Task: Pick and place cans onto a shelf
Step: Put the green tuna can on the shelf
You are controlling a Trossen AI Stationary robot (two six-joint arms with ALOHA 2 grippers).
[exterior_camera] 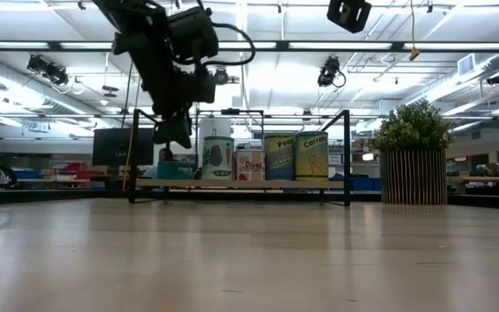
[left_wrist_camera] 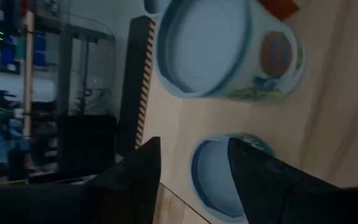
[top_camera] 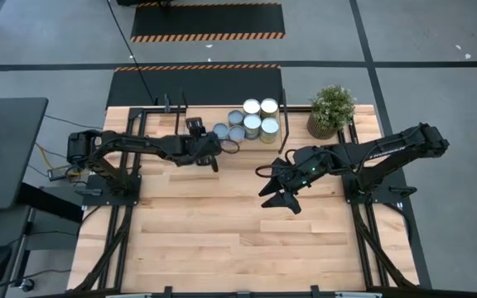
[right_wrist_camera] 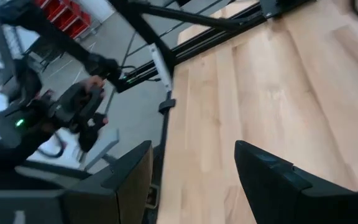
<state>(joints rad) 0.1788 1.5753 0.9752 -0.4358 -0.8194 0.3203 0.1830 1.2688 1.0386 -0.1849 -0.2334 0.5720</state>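
Note:
Several colourfully labelled cans (top_camera: 252, 121) with pale tops stand clustered on the shelf (top_camera: 172, 116) at the table's far edge; the low view shows them upright on its board (exterior_camera: 232, 184). My left gripper (top_camera: 214, 159) hangs open, tilted well off straight down, just above the cluster's left end (exterior_camera: 173, 132). In the left wrist view (left_wrist_camera: 194, 180) its fingers stand either side of a short can's top (left_wrist_camera: 213, 177), apart from it, with a taller can (left_wrist_camera: 222, 50) beyond. My right gripper (top_camera: 277, 199) is open and empty above the table's middle (right_wrist_camera: 191, 180).
A potted plant (top_camera: 331, 110) stands at the far right of the table, right of the cans, and shows in the low view (exterior_camera: 414, 165). Bare wooden tabletop (top_camera: 238, 240) spreads across the near half. Black arm mounts stand at both side edges.

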